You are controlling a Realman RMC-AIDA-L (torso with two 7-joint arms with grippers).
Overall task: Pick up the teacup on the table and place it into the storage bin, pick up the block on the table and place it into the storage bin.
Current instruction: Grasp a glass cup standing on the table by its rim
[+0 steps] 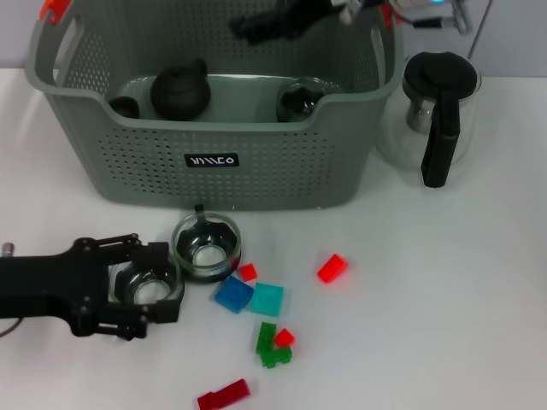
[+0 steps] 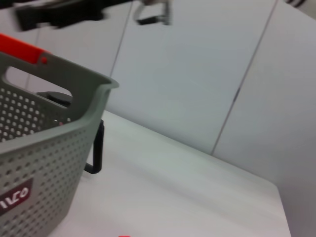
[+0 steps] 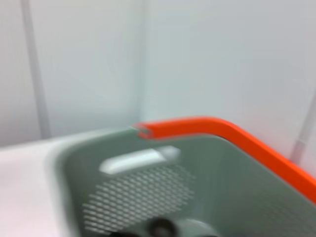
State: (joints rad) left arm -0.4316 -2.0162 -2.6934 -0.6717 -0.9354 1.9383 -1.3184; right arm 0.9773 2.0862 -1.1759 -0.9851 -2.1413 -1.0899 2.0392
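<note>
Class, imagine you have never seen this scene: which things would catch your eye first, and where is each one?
The big grey storage bin at the back of the white table, with dark teaware inside it. In front of it, the black left gripper hovers open over a glass teacup, beside a second glass cup and scattered bright blocks. The right gripper hovers over the bin's far rim.

The storage bin [image 1: 256,154] is matt grey perforated plastic with glossy orange clips [image 1: 55,8], the jug [image 1: 436,111] at its three o'clock is clear glass with a glossy black lid, and the teacups [image 1: 205,248] look like shiny transparent glass on a smooth white table [image 1: 444,307].
</note>
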